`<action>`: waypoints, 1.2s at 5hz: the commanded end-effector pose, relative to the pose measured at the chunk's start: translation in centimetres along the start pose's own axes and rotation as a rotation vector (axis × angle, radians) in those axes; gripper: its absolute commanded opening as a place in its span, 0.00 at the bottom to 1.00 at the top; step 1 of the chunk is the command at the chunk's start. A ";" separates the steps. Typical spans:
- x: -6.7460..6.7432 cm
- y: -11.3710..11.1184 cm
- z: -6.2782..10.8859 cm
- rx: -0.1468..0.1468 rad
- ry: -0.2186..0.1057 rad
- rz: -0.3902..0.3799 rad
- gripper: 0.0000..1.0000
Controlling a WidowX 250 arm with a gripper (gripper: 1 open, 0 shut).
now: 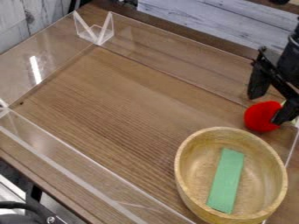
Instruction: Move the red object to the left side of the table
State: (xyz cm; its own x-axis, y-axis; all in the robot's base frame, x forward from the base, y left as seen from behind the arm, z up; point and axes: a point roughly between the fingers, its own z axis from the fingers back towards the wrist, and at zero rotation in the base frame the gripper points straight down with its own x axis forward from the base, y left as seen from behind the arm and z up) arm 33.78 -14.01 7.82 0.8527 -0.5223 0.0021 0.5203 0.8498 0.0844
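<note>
The red object [264,116], a small round toy fruit, lies on the brown wood-grain table [122,101] at the far right, just behind the bowl. My black gripper [271,98] points down over it at the right edge of the picture. It is open, with one finger [256,86] to the upper left of the fruit and the other partly covering the fruit's right side. The fruit's leafy top is hidden behind the gripper. I cannot tell whether a finger touches the fruit.
A round light-wood bowl [187,156] with a flat green strip [228,181] in it stands at the front right. Low clear acrylic walls [47,144] edge the table. A small clear folded stand [93,30] sits at the back left.
</note>
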 end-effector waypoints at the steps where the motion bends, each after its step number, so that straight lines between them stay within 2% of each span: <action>1: 1.5 0.8 1.2 0.028 -0.073 0.003 1.00; 2: 2.0 1.4 0.5 0.040 -0.080 0.019 1.00; 4: 0.2 3.0 1.6 0.074 -0.095 0.182 1.00; 5: 1.0 3.2 1.9 0.081 -0.123 0.156 1.00; 6: 2.1 3.0 1.4 0.075 -0.146 0.098 1.00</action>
State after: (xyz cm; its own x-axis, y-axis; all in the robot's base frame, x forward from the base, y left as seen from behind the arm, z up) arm 36.42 -12.45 7.34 0.8894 -0.4475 0.0934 0.4324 0.8898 0.1457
